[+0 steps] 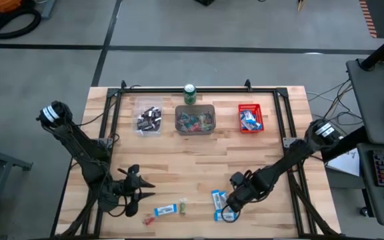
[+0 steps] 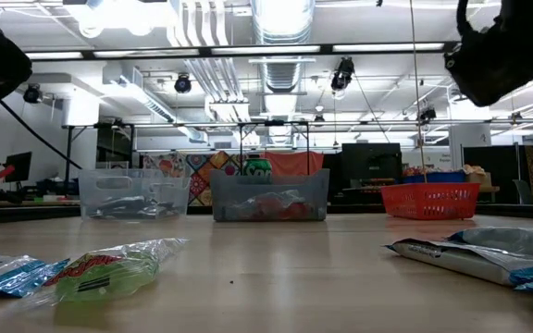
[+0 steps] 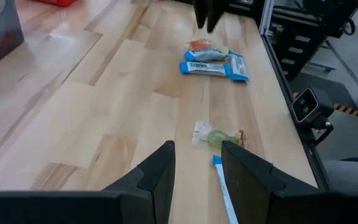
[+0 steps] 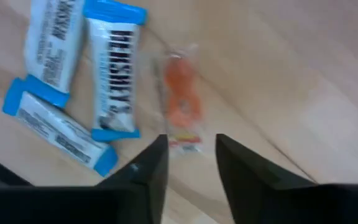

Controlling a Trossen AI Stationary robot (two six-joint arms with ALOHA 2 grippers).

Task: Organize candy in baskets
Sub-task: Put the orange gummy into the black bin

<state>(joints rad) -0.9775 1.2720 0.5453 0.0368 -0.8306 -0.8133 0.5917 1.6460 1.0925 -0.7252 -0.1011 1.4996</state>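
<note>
Pick-up step: right gripper (image 4: 188,163), fingers apart, hovers over an orange sweet (image 4: 182,99) beside blue-and-white bars (image 4: 117,71); next, descend and close. Left gripper (image 3: 197,171) waits, fingers apart.

Green drink can (image 1: 190,94) upright at the table's (image 1: 199,160) far edge.

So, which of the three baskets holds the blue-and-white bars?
The red basket, at the right end of the row. The clear one holds dark bars, the grey one mixed small pieces.
</note>
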